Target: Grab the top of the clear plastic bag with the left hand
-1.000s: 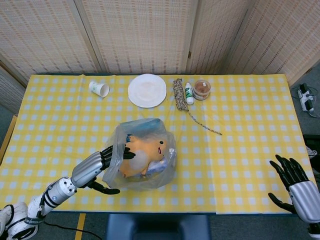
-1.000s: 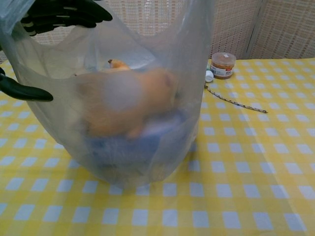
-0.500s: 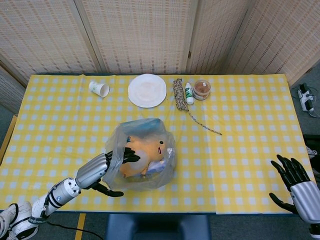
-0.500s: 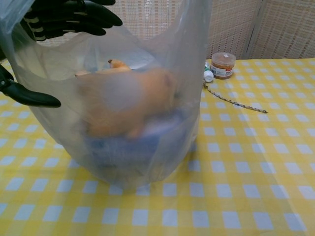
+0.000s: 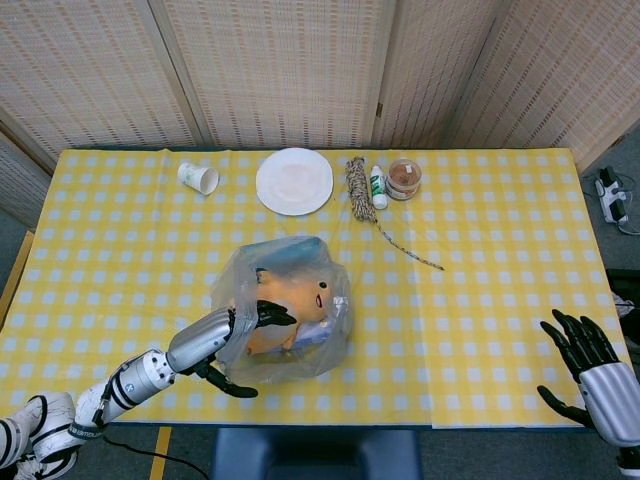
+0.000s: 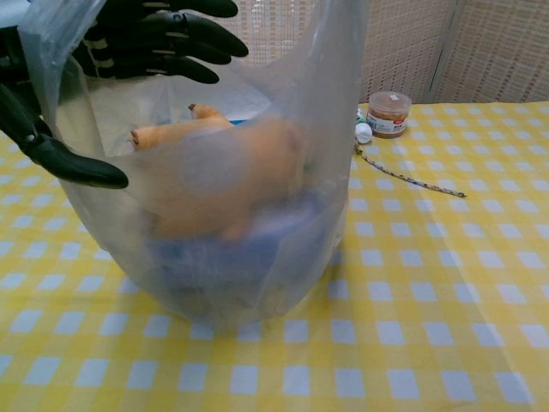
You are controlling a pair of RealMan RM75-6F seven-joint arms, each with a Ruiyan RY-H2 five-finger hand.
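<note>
Approach step: left hand [image 6: 129, 60] spread wide, straddling clear plastic bag [image 5: 285, 310] rim at 9 o'clock (nothing pinched yet). Next: close fingers on top film.

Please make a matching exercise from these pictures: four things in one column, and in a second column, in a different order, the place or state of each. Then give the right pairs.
Things:
1. paper cup
2. white plate
3. orange plush toy
4. right hand

Places or states:
A. inside the clear plastic bag
B. lying on its side, far left part of the table
C. open, at the near right table edge
D. left of the coiled rope

Pairs: 1-B, 2-D, 3-A, 4-C
</note>
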